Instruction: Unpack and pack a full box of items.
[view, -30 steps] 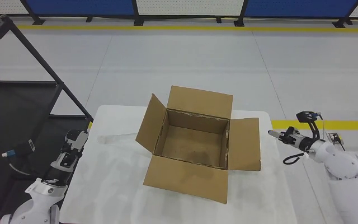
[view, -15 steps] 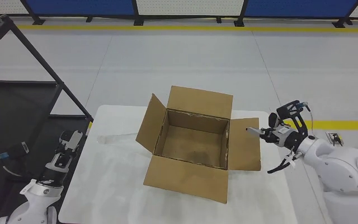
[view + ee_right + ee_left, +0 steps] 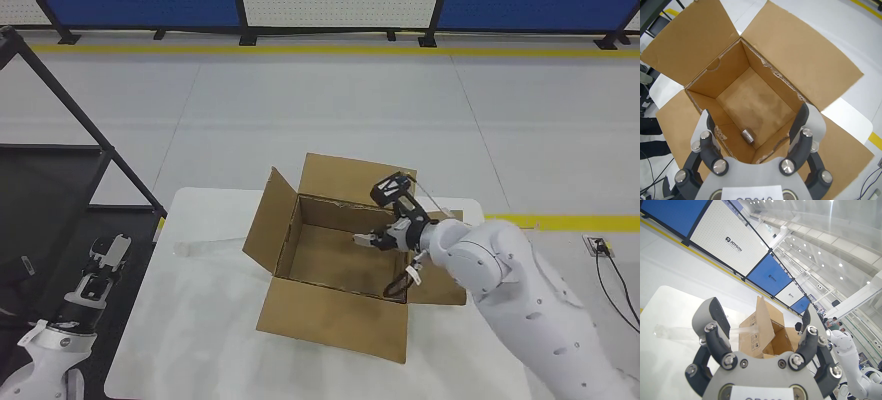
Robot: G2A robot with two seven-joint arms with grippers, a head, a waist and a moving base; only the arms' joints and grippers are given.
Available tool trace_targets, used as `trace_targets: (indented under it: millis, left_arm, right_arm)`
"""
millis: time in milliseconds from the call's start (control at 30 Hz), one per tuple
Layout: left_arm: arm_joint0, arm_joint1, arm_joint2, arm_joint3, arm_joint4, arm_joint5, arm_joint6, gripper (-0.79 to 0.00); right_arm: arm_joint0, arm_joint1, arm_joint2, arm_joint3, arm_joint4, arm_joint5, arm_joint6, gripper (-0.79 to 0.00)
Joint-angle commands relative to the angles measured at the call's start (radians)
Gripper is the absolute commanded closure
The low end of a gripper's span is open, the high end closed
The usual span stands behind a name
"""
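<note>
**Right claw now over the open box, one item left inside**

In the last second I have brought the right claw [image 3: 372, 240] in from off the table's edge, and it now hangs above the mouth of the brown cardboard box [image 3: 355, 182]. Its jaws are spread wide with nothing between them. Straight below it, on the box floor, lies a small dull-metal cylinder [image 3: 748, 136], on its side and close to the corner nearest the wrist. I see nothing else on that floor, so I take the unpacking to be nearly done, with this piece the last to lift out. Reaching it means a deep descent between the walls, whose torn corrugated rims sit just beside both fingers.

Around the claw, all four flaps of the box are folded outward. Beyond them is the white table [image 3: 190, 330]. A clear plastic strip [image 3: 210, 243] lies on it, on the far side of the box from the claw.

Further off still, the left claw [image 3: 762, 309] has drawn back over the table's opposite edge. It too is released and empty, facing the box from a distance.

Past the table the floor is pale grey. A black frame [image 3: 70, 110] stands beside the left claw, a yellow floor line [image 3: 300, 48] runs along the far end, and blue and white panels [image 3: 340, 10] close the room behind it.
</note>
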Motion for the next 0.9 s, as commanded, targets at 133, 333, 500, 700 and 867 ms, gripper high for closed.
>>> trace_targets:
  millis: [133, 333, 500, 700, 867]
  left_arm:
    - [0.000, 0.000, 0.000, 0.000, 0.000, 0.000, 0.000, -0.785]
    - [0.000, 0.000, 0.000, 0.000, 0.000, 0.000, 0.000, -0.785]
    - [0.000, 0.000, 0.000, 0.000, 0.000, 0.000, 0.000, -0.785]
    - [0.000, 0.000, 0.000, 0.000, 0.000, 0.000, 0.000, -0.785]
    - [0.000, 0.000, 0.000, 0.000, 0.000, 0.000, 0.000, -0.785]
  right_arm:
    - [0.102, -0.041, -0.121, 0.109, 0.017, -0.038, 0.049, -0.785]
    - [0.102, -0.041, -0.121, 0.109, 0.017, -0.038, 0.049, -0.785]
    - [0.102, -0.041, -0.121, 0.109, 0.017, -0.038, 0.049, -0.785]
    - [0.102, -0.041, -0.121, 0.109, 0.017, -0.038, 0.049, -0.785]
    - [0.070, -0.039, -0.080, 0.092, -0.036, 0.089, -0.060, -0.785]
